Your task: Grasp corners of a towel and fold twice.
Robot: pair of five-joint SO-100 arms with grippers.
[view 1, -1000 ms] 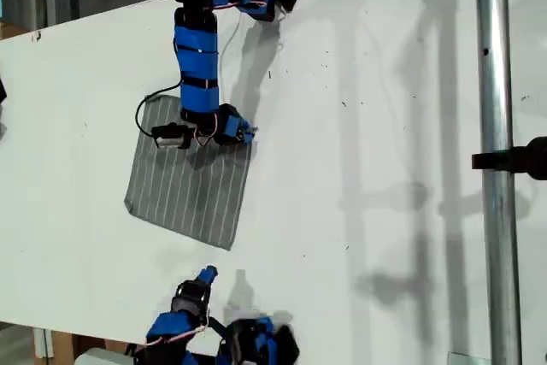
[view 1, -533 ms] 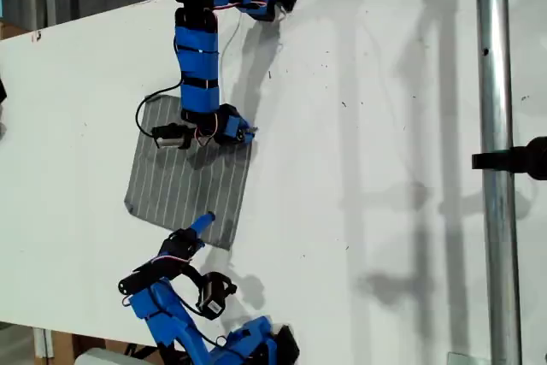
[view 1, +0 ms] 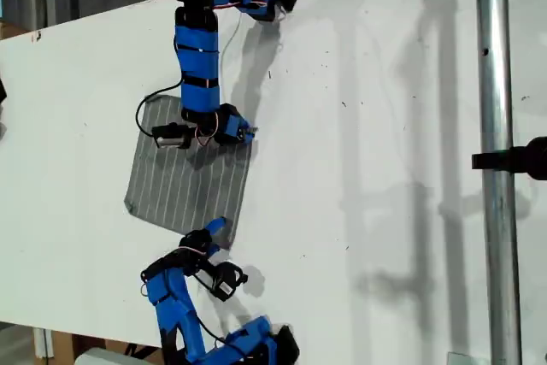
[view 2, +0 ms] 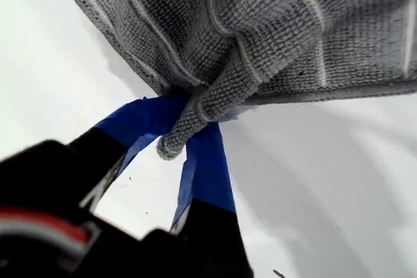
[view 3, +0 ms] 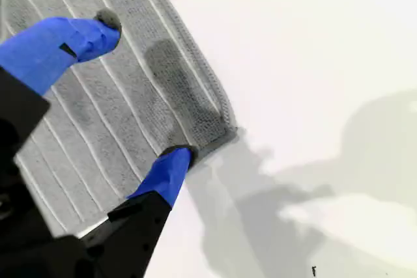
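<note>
The towel lies flat on the white table, toward the exterior view's left, between the two arms. One of its corners is bunched into a small nub and pinched between the blue fingers of my first gripper, which is clenched on the cloth at the towel's far edge in the exterior view.

The change is at the near edge. A second ago my second gripper sat folded back by the table's near edge, well clear of the cloth. It has since swung out and now stands at the near corner on the exterior view's right. Its fingers are spread and hold nothing. One fingertip hovers over the striped cloth inside the edge, and the other sits right at the hem beside the corner tip, so the corner lies between them.

I judge the first fold not yet begun: one corner is held and the other is lined up for a pinch.
</note>
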